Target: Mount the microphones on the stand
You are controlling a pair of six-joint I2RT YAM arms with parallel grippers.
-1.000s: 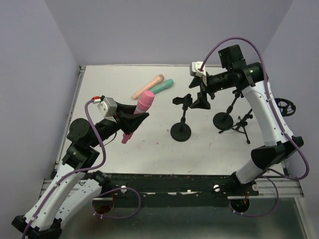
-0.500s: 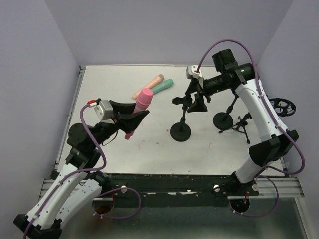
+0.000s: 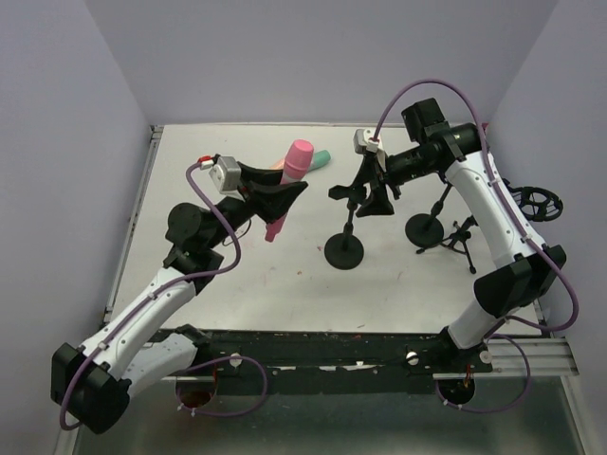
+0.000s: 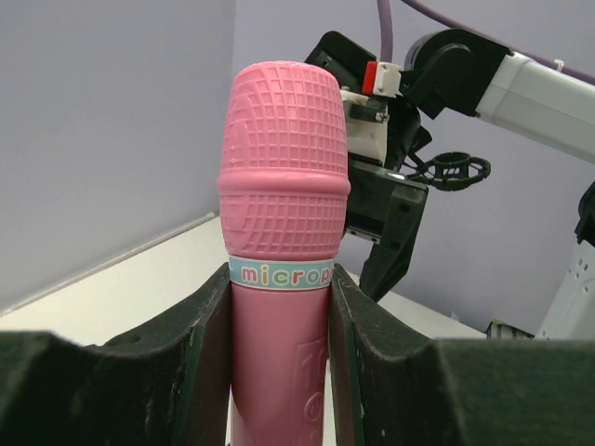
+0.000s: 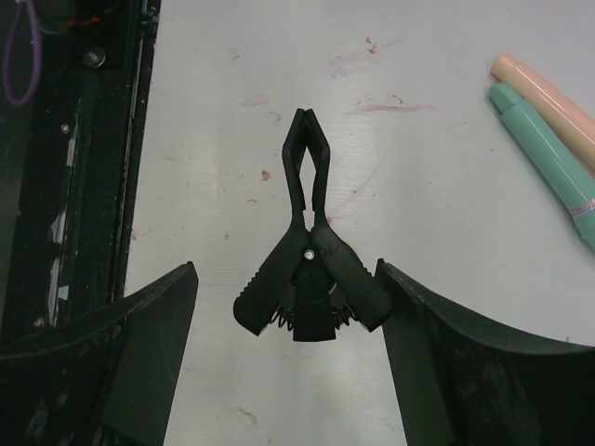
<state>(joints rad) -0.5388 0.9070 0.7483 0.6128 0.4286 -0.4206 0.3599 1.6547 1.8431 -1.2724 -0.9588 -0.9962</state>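
My left gripper (image 3: 285,197) is shut on the pink microphone (image 3: 297,159) and holds it upright above the table, left of the stand. In the left wrist view both fingers (image 4: 209,334) press the pink microphone (image 4: 284,186) just under its printed band. The stand (image 3: 344,248) has a round black base and a spring clip (image 3: 347,190) on top. My right gripper (image 3: 376,196) is open, its fingers either side of the clip (image 5: 307,269) handles without touching them. The mint microphone (image 5: 548,163) and the peach microphone (image 5: 548,98) lie side by side on the table.
A second round-base stand (image 3: 422,228) and a small tripod stand (image 3: 461,243) stand at the right, under my right arm. A black ring-shaped part (image 3: 541,202) sits beyond the table's right edge. Walls close the table at the back and sides.
My left arm has carried the pink microphone up and to the right, toward the stand. My right gripper has moved down over the clip handles and its jaws have narrowed somewhat.
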